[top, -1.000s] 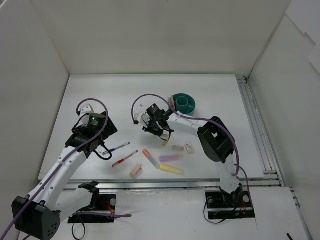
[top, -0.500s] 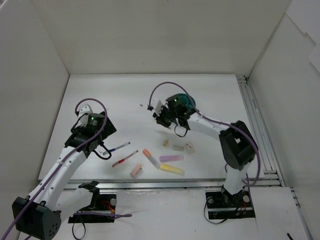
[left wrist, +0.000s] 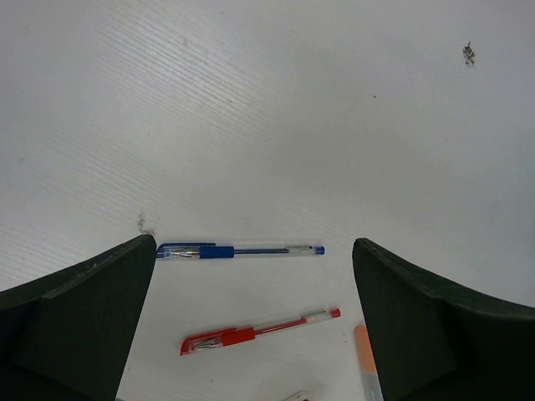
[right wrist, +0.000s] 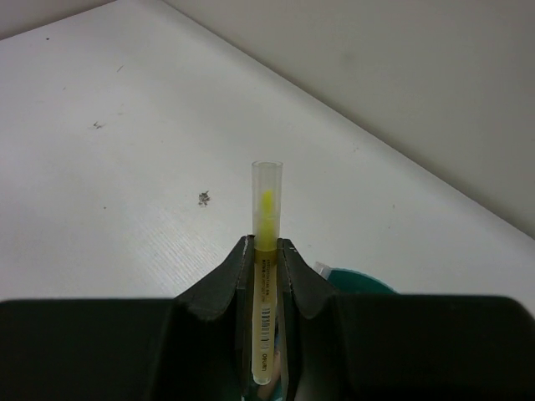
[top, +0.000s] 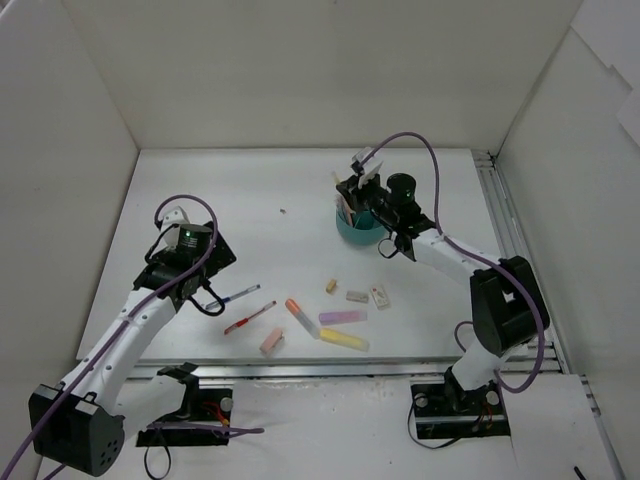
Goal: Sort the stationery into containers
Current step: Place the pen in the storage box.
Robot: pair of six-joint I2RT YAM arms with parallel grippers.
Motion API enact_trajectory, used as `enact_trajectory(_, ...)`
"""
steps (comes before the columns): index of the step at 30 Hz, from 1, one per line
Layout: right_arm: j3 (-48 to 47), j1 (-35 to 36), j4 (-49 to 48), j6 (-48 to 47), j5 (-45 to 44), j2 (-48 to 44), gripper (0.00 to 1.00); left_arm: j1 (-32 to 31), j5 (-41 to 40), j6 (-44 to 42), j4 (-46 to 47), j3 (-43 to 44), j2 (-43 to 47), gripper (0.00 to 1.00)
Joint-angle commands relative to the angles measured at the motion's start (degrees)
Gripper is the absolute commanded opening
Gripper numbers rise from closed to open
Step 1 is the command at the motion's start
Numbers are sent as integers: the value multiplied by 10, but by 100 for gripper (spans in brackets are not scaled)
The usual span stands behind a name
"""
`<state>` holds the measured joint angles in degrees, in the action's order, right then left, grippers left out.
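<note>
My right gripper [top: 352, 203] [right wrist: 266, 244] is shut on a yellow highlighter [right wrist: 266, 251] and holds it tilted at the teal cup [top: 360, 226], whose rim shows behind the fingers [right wrist: 361, 277]. My left gripper [top: 208, 297] [left wrist: 253, 244] is open and empty, hovering over a blue pen [top: 238, 294] [left wrist: 238, 250] and a red pen [top: 250, 317] [left wrist: 255, 332]. On the table lie an orange highlighter [top: 296, 312] [left wrist: 366, 351], a purple highlighter [top: 342, 316], a second yellow highlighter [top: 343, 340], a pink eraser [top: 271, 341], a beige eraser [top: 331, 286] and two pale erasers [top: 356, 296] [top: 379, 295].
White walls enclose the table on the left, back and right. A metal rail [top: 505, 250] runs along the table's right edge. The loose items lie in a band near the front edge.
My right gripper has carried the yellow highlighter from the middle of the table back and right to the teal cup. The left arm has barely moved.
</note>
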<state>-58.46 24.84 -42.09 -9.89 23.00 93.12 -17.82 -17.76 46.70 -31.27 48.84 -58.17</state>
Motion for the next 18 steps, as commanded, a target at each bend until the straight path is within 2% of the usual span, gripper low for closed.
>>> enact_trajectory(1,-10,-11,-104,37,12,16,0,4,3,-6,29,35,-11,100)
enact_trajectory(18,29,-24,-180,54,-13,87,0,4,7,0,24,35,-24,100)
